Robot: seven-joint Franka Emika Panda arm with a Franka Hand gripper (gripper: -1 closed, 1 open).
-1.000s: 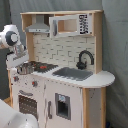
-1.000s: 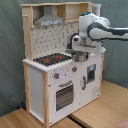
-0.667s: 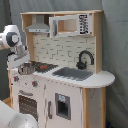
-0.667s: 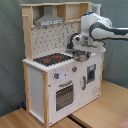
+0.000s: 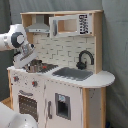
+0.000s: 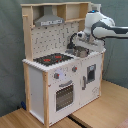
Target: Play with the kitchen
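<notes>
Little differs from a second ago. In the first exterior view the arm [image 5: 17,42] sits a touch further toward the first exterior view's right and about as high over the hob [image 5: 37,66] as before, its wrist closer to the burners. In the second exterior view the arm [image 6: 102,30] sits almost where it did, its wrist end no nearer the faucet [image 6: 79,36] and sink [image 6: 80,51]. The shift is slight in both exterior views, and the gripper itself is still closed.
</notes>
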